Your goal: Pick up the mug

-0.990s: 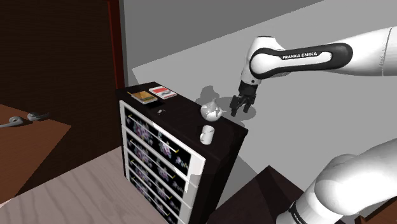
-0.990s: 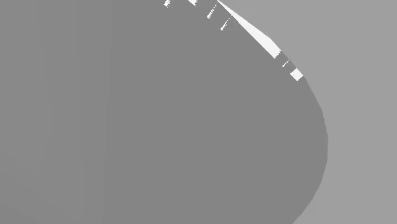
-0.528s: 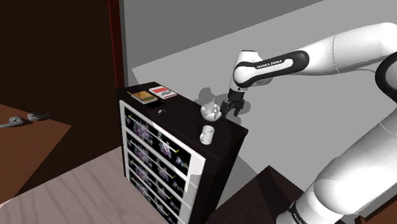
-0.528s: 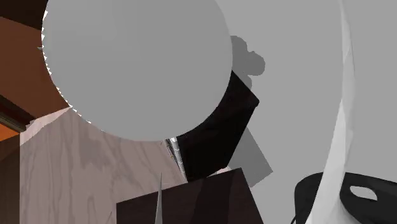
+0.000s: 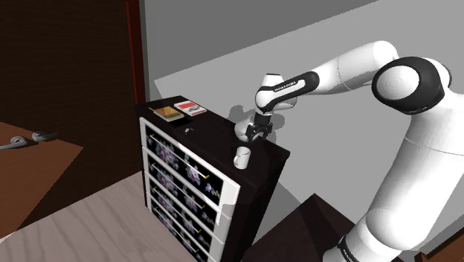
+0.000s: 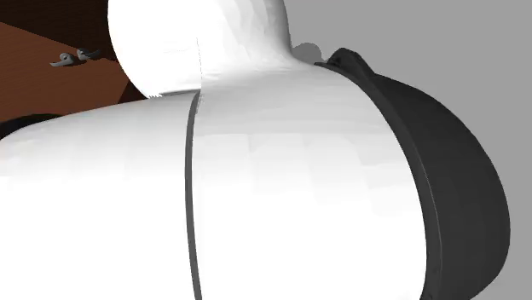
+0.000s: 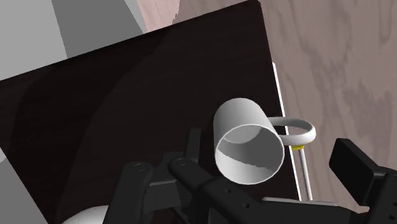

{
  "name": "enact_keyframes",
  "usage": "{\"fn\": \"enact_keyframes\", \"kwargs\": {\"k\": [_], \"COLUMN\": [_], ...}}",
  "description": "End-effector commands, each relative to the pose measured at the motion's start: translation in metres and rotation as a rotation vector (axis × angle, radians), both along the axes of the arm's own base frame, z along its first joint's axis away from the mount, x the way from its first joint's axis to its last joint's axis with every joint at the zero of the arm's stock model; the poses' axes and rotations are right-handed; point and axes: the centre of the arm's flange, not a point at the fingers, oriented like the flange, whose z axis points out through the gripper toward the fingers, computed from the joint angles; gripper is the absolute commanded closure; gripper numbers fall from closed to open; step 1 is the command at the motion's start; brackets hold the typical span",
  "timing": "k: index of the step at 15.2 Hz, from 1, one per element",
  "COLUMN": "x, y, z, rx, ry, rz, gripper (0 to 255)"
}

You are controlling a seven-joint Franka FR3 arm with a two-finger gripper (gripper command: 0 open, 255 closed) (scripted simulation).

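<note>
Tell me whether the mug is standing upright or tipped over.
Upright. The mug stands on its base on the dark cabinet top, its open mouth facing up toward the wrist camera.

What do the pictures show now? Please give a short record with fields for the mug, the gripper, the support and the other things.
mug: white mug, upright, near the top's edge above the drawers
gripper: gripper open, over the mug, not holding it
support: dark cabinet with patterned drawer fronts
other things: yellowish book and red book at the far end; white round object beside the gripper
task state: mug not yet picked up
</note>
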Motion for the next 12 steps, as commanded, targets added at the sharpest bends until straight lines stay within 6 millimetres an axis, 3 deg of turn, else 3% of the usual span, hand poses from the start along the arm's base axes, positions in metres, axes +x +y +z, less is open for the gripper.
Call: {"fn": "enact_keyframes", "kwargs": {"k": [1,6,12], "x": [0.015,0.057,0.057], "y": [-0.010,-0.031,-0.031], "z": [-0.019,-0.067,-0.099], "rx": [0.000,0.003,0.003], "ry": [0.006,0.019,0.019], "rz": [-0.013,-0.043,-0.043], "gripper": [0,0,0]}}
